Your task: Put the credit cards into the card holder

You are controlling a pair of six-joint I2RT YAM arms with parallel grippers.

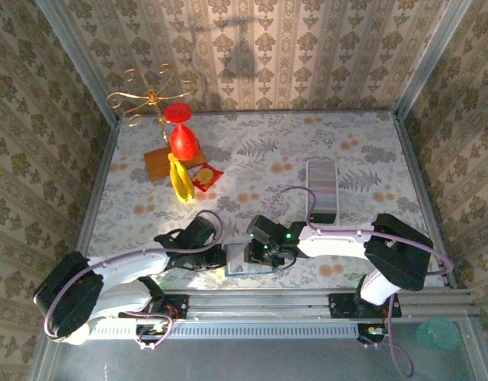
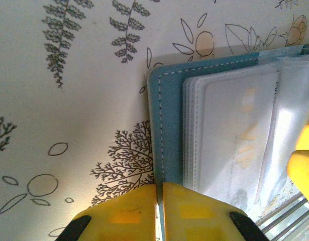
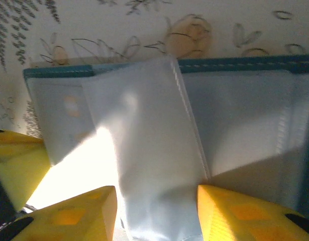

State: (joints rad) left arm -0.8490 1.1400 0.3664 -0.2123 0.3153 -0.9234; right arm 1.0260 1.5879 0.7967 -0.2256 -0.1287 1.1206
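Observation:
The card holder [image 1: 245,258] lies open at the table's near edge, a teal cover with clear plastic sleeves. My left gripper [image 1: 220,255] is shut on the cover's left edge [image 2: 167,115], its yellow fingers [image 2: 194,211] pinching the stitched rim. One sleeve holds a pale card with orange lettering [image 2: 244,135]. My right gripper [image 1: 267,252] stands open over the holder's right half [image 3: 234,65], and a loose clear sleeve [image 3: 144,130] rises between its fingertips [image 3: 157,211]. A pale striped rectangle [image 1: 321,189], perhaps the credit cards, lies on the table behind the right arm.
At the back left stand a red goblet [image 1: 182,131], a yellow banana [image 1: 178,178], a gold wire stand [image 1: 144,99], a wooden board [image 1: 158,163] and a small red packet [image 1: 206,176]. A metal rail [image 1: 267,302] runs along the near edge. Patterned walls close three sides.

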